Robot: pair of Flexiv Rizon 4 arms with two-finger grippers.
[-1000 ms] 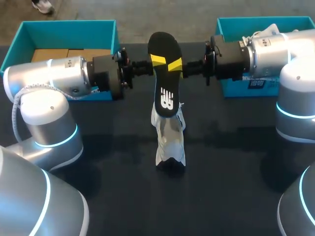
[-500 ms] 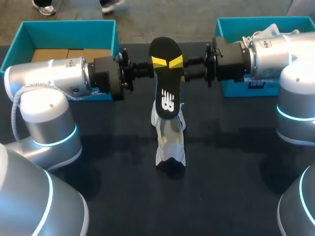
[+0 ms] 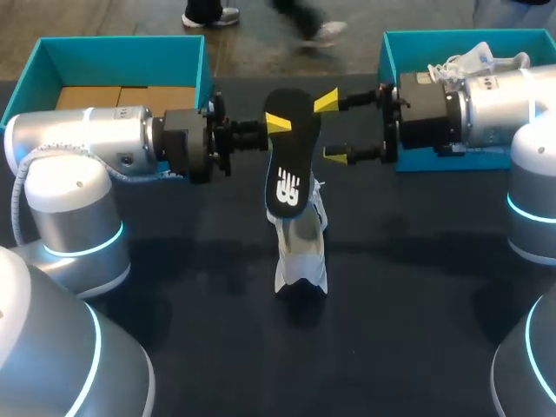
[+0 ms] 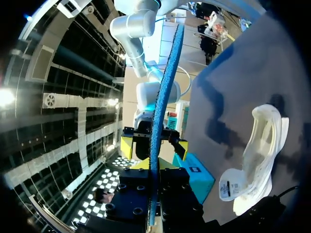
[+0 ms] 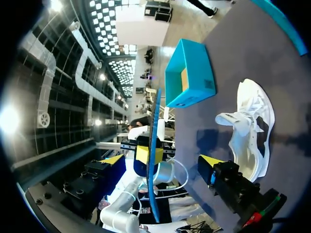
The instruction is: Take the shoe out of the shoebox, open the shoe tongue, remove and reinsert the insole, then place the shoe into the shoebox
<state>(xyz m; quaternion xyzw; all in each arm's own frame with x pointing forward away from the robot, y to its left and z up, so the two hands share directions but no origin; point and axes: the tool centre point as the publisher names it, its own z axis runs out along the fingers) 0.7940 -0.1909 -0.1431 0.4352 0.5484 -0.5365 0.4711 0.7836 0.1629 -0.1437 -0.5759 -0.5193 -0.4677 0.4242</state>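
Observation:
A black insole [image 3: 288, 165] hangs upright above the table's middle, and my left gripper [image 3: 274, 127] is shut on its upper end. In the left wrist view the insole [image 4: 156, 121] shows edge-on, rising from between that gripper's [image 4: 152, 180] fingers. My right gripper [image 3: 333, 129] stands open just right of the insole, its yellow tips apart and off it. From the right wrist the insole's edge [image 5: 155, 145] stands ahead of the open right gripper [image 5: 161, 160]. The white shoe [image 3: 301, 246] lies on the dark table under the insole, also seen as the shoe [image 4: 252, 155] and the shoe [image 5: 251, 130].
A teal shoebox [image 3: 52, 54] with brown cardboard inside stands at the back left. A second teal box [image 3: 391, 54] at the back right holds another white shoe [image 3: 473, 57]. The dark table [image 3: 400, 287] spreads around the shoe.
My right gripper has let go of the insole, opened wide and drawn back to the right. The insole, still in the left gripper, has tilted and dropped slightly.

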